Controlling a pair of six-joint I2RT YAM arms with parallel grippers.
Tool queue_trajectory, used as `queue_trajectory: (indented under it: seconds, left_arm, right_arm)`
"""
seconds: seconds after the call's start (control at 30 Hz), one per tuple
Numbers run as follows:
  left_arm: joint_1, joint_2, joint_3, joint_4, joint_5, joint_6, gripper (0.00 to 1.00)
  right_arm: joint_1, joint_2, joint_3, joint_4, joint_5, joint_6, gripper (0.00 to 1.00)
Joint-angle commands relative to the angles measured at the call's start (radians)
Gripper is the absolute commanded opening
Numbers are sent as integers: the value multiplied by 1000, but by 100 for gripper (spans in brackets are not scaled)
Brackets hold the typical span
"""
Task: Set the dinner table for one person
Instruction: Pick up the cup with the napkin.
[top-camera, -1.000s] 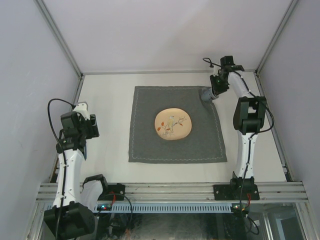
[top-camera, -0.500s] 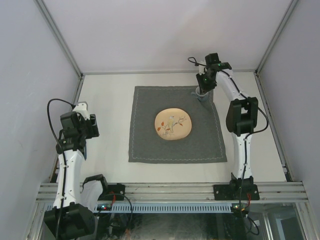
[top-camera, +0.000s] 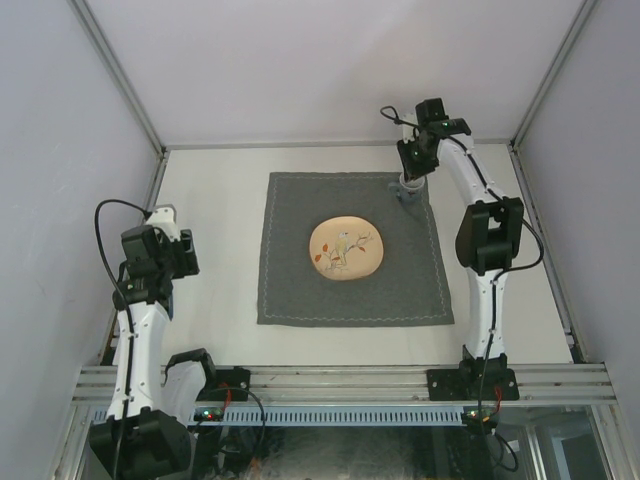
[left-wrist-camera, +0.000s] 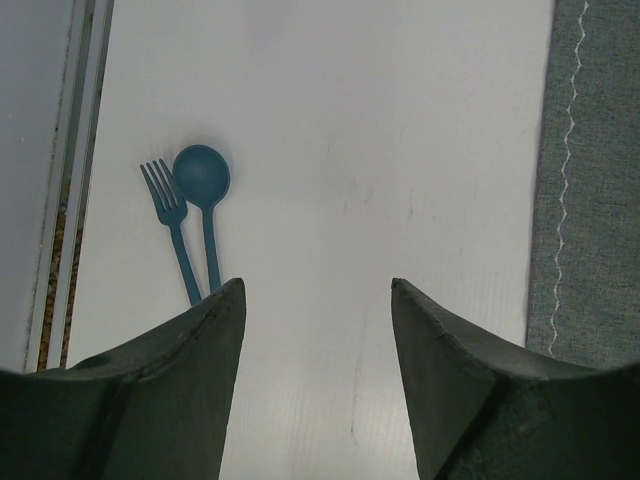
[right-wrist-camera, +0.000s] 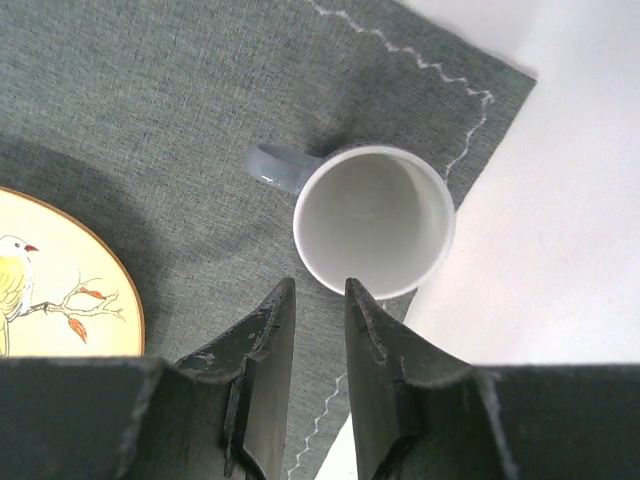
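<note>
The off-white dinner table carries a dark grey stitched cloth with a cream bird-painted plate at its middle. A grey mug stands upright on the cloth's far right corner; it is empty in the right wrist view. My right gripper hovers just above the mug's near rim, jaws a narrow gap apart, holding nothing. My left gripper is open and empty above bare table. A blue fork and blue spoon lie side by side ahead of it, to its left.
Metal rails edge the table, one close beside the fork. The cloth's left stitched edge lies right of the left gripper. In the right wrist view the plate is left of the mug, and bare table starts just right of it.
The right gripper has moved left and up, above the mug on the cloth's far right corner. The left arm has barely moved.
</note>
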Motion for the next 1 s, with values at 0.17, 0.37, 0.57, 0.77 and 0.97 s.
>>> queue_trajectory:
  seconds: [0.17, 0.37, 0.57, 0.77, 0.97]
  left_arm:
    - [6, 5, -22, 45, 27, -5, 64]
    - [6, 8, -21, 45, 27, -1, 64]
    - [6, 17, -18, 45, 25, 1, 64]
    - [6, 26, -19, 49, 24, 1, 64]
    - [7, 41, -22, 59, 24, 0, 64]
  right_arm:
    - [-9, -108, 86, -8, 30, 2, 30]
    - [-49, -85, 58, 20, 36, 1, 39]
    - [-78, -53, 20, 62, 36, -2, 39]
    - [-102, -3, 20, 81, 32, 2, 39]
    - [-107, 30, 0, 99, 26, 4, 39]
